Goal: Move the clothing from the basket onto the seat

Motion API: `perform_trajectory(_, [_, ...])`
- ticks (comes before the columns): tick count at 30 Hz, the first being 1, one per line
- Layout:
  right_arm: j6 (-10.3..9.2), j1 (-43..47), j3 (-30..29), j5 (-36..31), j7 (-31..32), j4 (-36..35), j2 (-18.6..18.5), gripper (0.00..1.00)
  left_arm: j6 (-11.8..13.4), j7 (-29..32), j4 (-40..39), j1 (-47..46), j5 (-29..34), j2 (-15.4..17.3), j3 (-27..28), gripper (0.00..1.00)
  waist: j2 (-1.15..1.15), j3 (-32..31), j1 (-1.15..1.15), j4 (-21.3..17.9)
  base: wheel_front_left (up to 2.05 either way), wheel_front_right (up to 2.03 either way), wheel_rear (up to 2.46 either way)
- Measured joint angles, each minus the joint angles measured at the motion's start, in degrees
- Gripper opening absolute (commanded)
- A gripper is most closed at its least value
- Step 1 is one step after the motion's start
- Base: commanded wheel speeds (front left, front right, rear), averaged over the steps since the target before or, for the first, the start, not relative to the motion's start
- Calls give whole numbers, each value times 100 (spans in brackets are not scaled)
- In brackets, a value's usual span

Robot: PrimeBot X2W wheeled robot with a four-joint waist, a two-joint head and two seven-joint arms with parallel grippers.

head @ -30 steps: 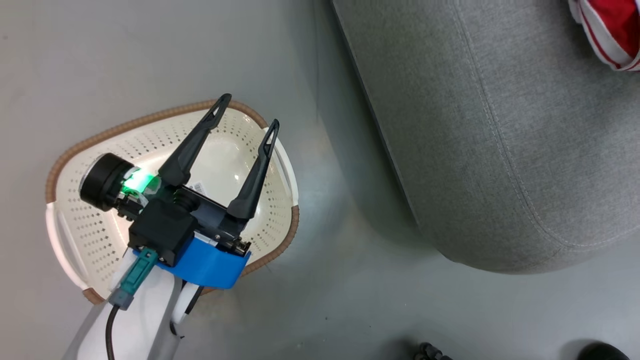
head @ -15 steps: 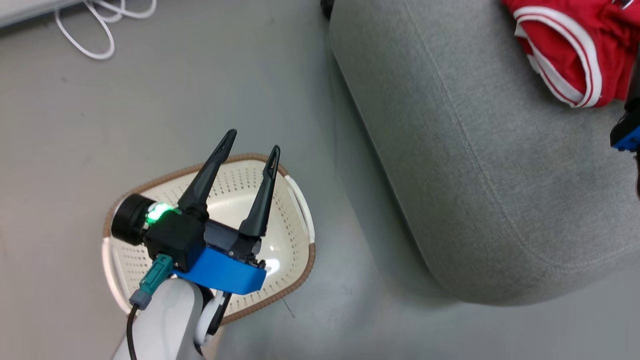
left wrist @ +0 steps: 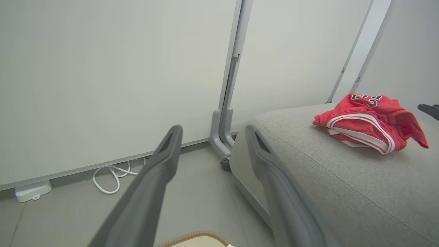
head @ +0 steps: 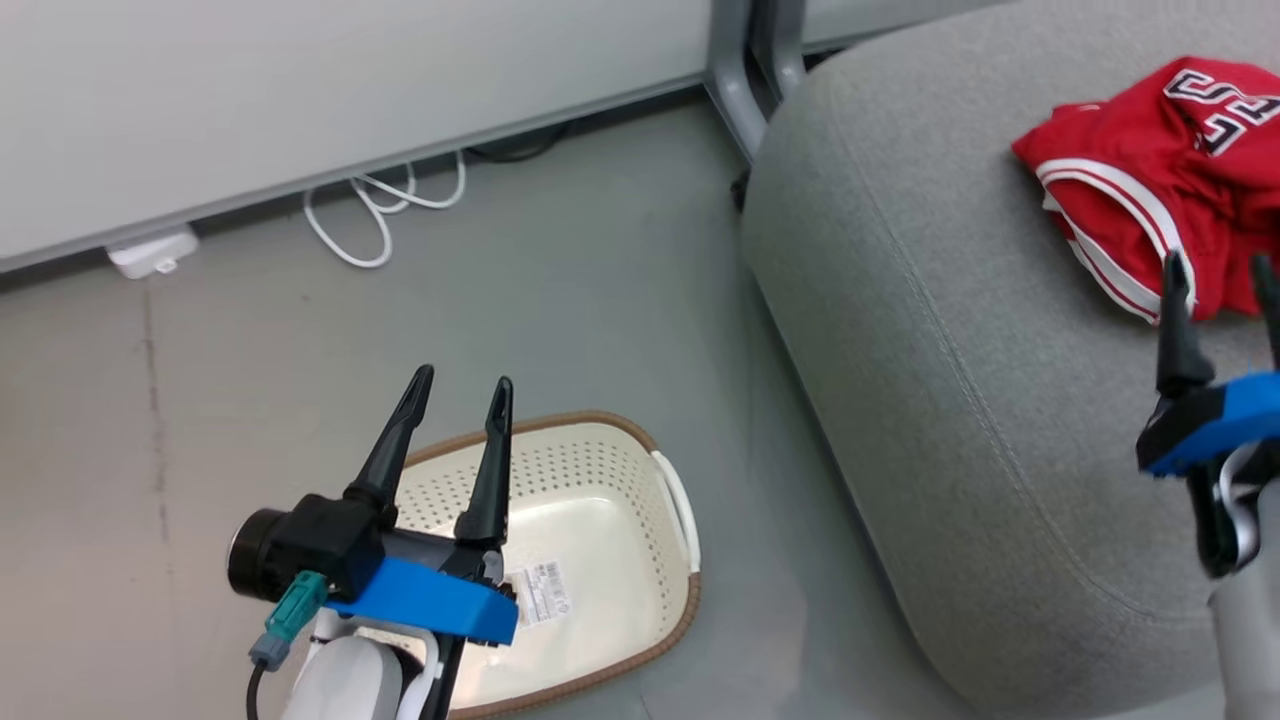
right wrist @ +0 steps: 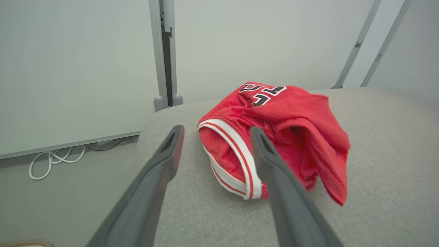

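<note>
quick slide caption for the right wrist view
Open right gripper over the grey seat, pointing at the red clothing heaped on it.

my left gripper (head: 464,377) has its two long dark fingers spread wide apart and empty. my right gripper (head: 1220,261) has its fingers spread wide apart and empty too.
</note>
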Motion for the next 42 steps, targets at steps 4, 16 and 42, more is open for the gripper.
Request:
perform_trajectory(4, [0,691,-19,-109,159,-702,253,100,-1,1,46,192,-38,-87,193,100,0,-220,0,258,0,0,0])
perform_trajectory(16, [0,2192,12,-464,408,-2513,1006,100,-1,1,187,584,-65,-174,789,100,0,-787,1,1003,0,0,0])
perform_trajectory(42, [0,3093,564,-405,590,-2604,1156,100,-1,0,677,867,74,-189,1263,100,0,-1206,2,1663,0,0,0])
